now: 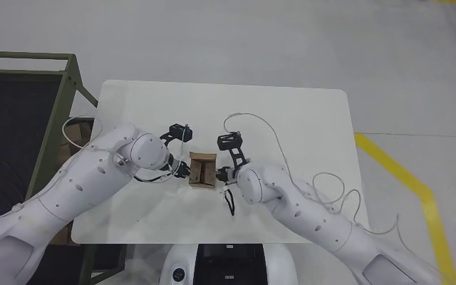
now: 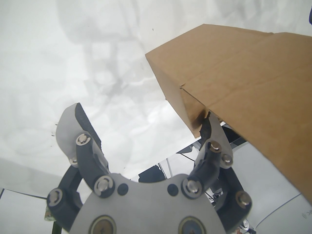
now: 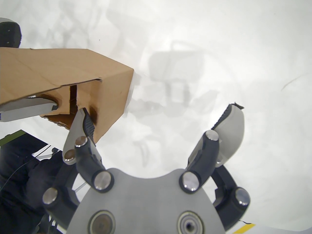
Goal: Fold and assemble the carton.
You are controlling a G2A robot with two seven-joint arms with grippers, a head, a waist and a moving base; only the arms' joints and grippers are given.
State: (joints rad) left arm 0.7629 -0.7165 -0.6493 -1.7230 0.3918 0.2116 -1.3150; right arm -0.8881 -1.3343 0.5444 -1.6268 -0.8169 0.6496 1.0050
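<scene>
Your left gripper (image 2: 142,118) has its jaws spread wide, with one finger touching a corner of the carton (image 2: 243,86) from its 9 o'clock. Your right gripper (image 3: 158,110) is spread just as wide and touches it from 3 o'clock. That one carton stands near the middle of the table, and bare tabletop lies on all sides of it.

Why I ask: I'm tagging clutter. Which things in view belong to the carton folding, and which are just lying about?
Job: carton; left claw and right claw, both open, a finger of each at the carton's end; white table.
Lying about: green frame beside the table; yellow floor line.
</scene>
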